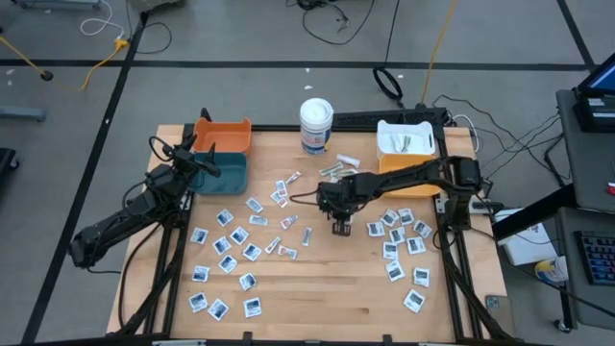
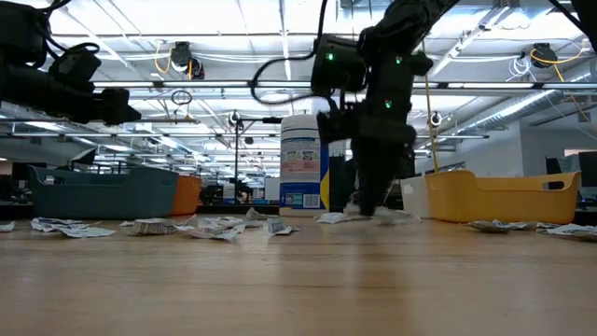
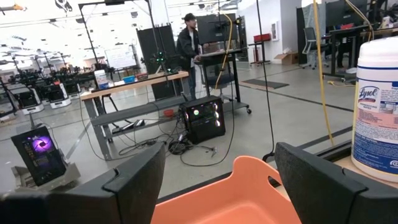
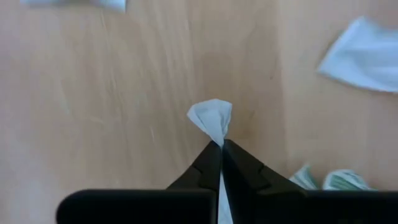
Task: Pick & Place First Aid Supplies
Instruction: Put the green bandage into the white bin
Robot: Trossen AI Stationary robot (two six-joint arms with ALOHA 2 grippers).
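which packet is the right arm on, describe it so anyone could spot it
Start at the tall white tub at the table's far edge and come toward the table's middle, to the right gripper. The white packet is pinched between its shut fingers, crumpled and sticking out past the tips, unlike its flat neighbours.

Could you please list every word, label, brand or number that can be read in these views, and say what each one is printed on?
"Lysol": on the label of the white wipes tub, seen in the left wrist view.
Smaller print under that brand name: too blurred to read.
The tub's blue label in the low view: too small to read.
Printing on the first aid packets scattered on the table: too small to read.
Whiteboard in the room behind: unreadable.
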